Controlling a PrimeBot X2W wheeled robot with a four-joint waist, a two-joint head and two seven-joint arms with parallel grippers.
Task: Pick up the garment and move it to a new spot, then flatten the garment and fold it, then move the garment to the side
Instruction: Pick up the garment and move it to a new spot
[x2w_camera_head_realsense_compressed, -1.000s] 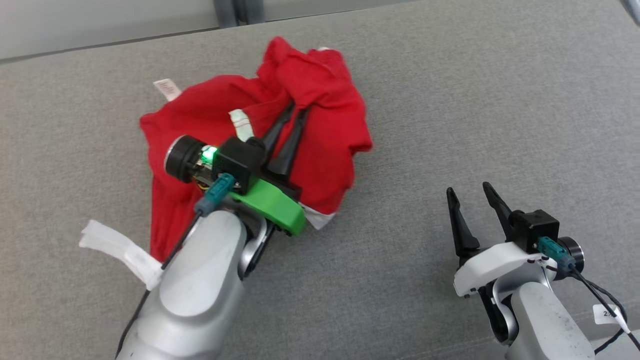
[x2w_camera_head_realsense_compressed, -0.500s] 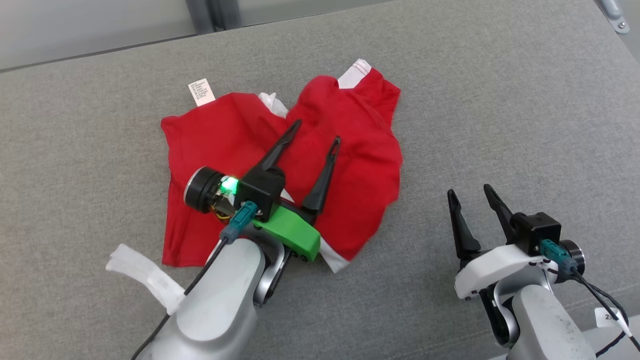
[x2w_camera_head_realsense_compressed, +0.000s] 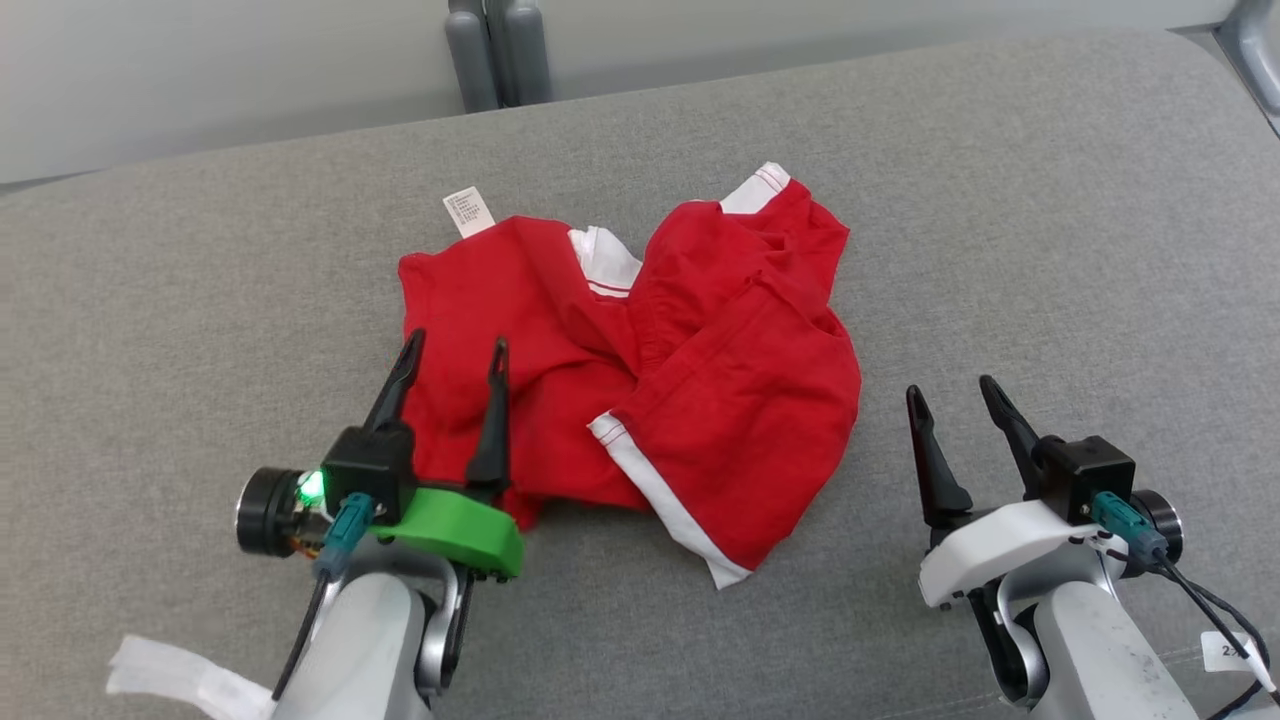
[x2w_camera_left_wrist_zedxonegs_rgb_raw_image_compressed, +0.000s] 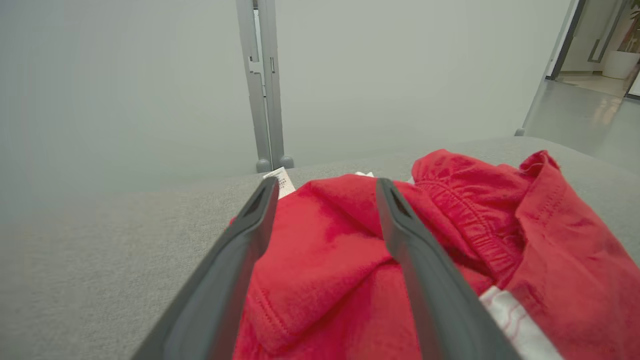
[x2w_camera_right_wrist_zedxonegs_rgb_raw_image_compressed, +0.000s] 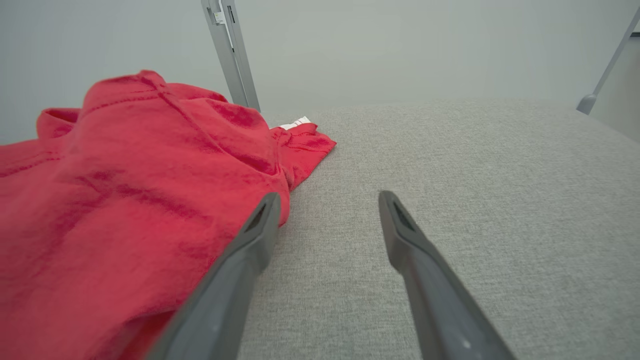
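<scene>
The grey padded surface (x2w_camera_head_realsense_compressed: 1050, 200) carries the red garment (x2w_camera_head_realsense_compressed: 740, 390) near its middle, a rumpled heap of overlapping folds with white-striped hems. The left fingers (x2w_camera_head_realsense_compressed: 493, 420) stand apart over the garment's 8 o'clock edge, gripping nothing. The right fingers (x2w_camera_head_realsense_compressed: 928, 450), also apart, sit just clear of the cloth at its 4 o'clock. A second ago the left fingers were pinched together on bunched cloth near the garment's middle. They have since let go and drawn back, and the garment lies looser and wider. A small white label (x2w_camera_head_realsense_compressed: 468, 212) pokes out at its 11 o'clock.
</scene>
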